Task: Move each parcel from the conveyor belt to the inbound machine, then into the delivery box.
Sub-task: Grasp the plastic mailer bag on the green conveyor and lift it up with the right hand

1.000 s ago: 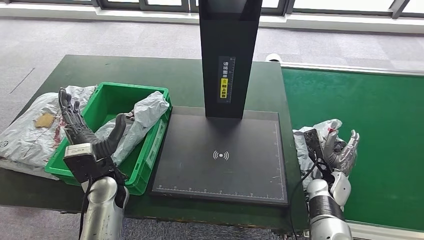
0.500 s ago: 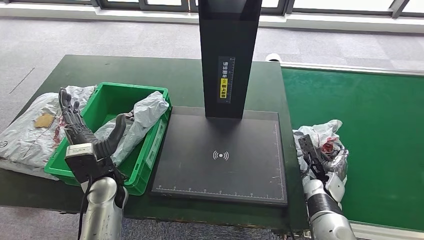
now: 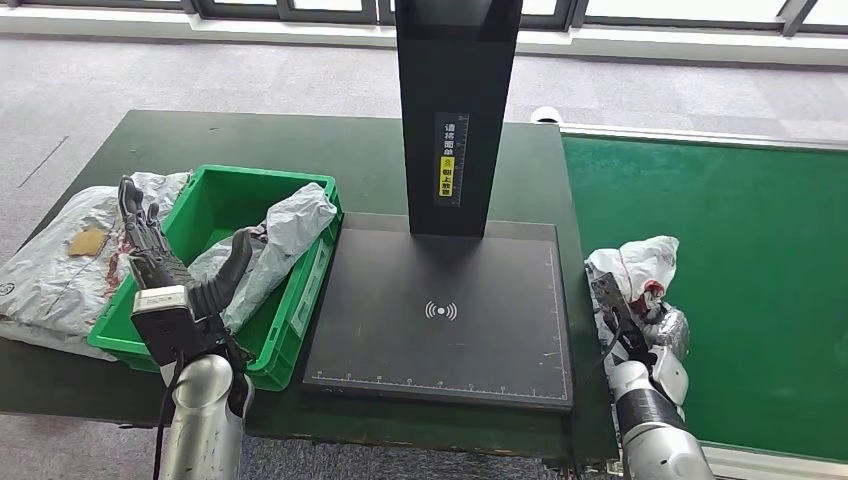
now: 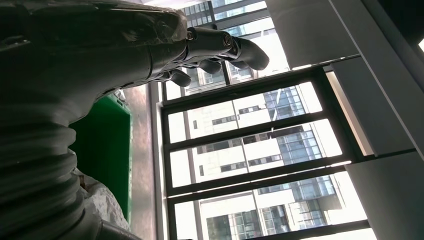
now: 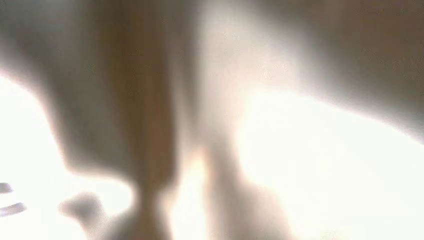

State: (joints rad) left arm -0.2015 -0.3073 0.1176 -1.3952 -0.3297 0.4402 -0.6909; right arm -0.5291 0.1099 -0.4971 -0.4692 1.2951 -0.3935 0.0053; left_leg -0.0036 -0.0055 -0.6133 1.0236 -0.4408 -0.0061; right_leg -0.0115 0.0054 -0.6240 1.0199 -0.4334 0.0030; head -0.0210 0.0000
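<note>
A crumpled white plastic parcel [image 3: 640, 264] lies on the green conveyor belt [image 3: 745, 250], at its edge nearest the machine. My right hand [image 3: 657, 326] has its fingers closed into the near side of that parcel and grips it. In the right wrist view there is just a pale blur pressed close to the lens. The inbound machine's black scan plate [image 3: 440, 312] lies bare, with its black column [image 3: 455, 110] behind. My left hand [image 3: 165, 258] stands upright with fingers spread over the near edge of the green delivery box [image 3: 265, 172], holding nothing; the left hand [image 4: 100, 45] is seen against windows, beside the box [image 4: 105, 145].
A grey parcel [image 3: 290, 226] leans inside the green box. More grey parcels [image 3: 55, 270] are heaped on the dark table left of the box. The belt stretches away to the right; the table's near edge runs just below the scan plate.
My right hand, spread open over the parcel's right side a second ago, has dropped and closed its fingers on it; the parcel's top has shifted slightly. The left hand has stayed still.
</note>
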